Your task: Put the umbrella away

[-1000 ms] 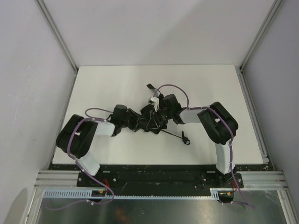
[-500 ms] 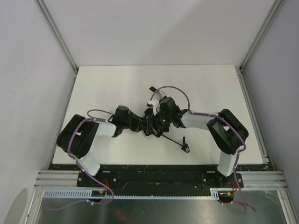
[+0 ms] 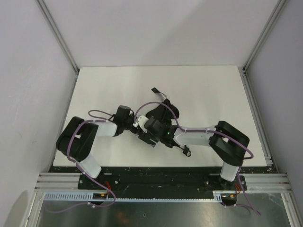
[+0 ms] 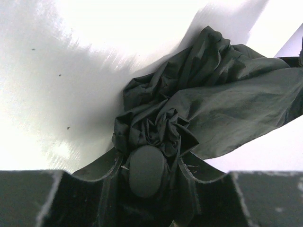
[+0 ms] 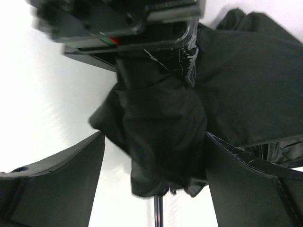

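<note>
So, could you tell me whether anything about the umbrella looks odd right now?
Yes: the umbrella sits crumpled on the table, its cloth bunched in loose folds rather than wrapped neatly, and its thin shaft sticks out bare.

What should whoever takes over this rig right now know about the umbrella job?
Grippers: the left gripper is shut on the umbrella at its bunched cap end. The right gripper is open, fingers straddling the fabric bundle without clamping it.
Position: the umbrella lies mid-way across the table.
Done: canopy collapsed, though crumpled and loose.
Left: gather the loose panels, wrap them, probably fasten the strap.
</note>
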`<state>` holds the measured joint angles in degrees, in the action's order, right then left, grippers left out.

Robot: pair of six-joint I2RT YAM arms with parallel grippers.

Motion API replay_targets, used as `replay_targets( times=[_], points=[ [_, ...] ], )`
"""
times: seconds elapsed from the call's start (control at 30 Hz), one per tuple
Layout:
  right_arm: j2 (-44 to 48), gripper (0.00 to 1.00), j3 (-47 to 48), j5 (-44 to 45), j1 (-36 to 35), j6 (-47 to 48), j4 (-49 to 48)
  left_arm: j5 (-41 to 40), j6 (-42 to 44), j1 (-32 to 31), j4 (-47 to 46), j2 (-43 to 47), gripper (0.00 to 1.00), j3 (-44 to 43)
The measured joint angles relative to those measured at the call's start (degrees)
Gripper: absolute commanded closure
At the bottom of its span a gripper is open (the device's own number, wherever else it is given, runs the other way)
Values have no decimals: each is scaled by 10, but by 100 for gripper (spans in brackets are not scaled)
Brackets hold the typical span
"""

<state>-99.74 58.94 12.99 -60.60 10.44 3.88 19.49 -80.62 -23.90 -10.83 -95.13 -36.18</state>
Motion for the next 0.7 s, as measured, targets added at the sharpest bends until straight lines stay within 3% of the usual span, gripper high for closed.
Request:
replay_targets(
  times=[0.1,0.2,0.27,0.3,0.4,0.5,0.57,0.7],
  points=[
    [-46,29,6,35,0,12,-12,3,0,0,10,0,100,-4],
    [-72,68,28,63,2,16,-33,3,0,0,20,0,97,-9],
    [-84,91,33,61,3,11,-37,2,1,1,24,0,81,-11],
    [-88,95,36,60,3,14,-37,-1,5,1,27,2,68,-14],
    [-88,99,38,38,10,18,-35,-10,19,2,38,7,32,-17],
    [-84,100,37,-11,34,6,-45,-13,33,7,57,26,8,-17],
    [-80,100,34,-63,62,-4,-57,-24,50,11,73,49,2,-16],
    [-78,100,29,-206,127,-30,-83,-37,74,26,73,86,1,0]
  ],
)
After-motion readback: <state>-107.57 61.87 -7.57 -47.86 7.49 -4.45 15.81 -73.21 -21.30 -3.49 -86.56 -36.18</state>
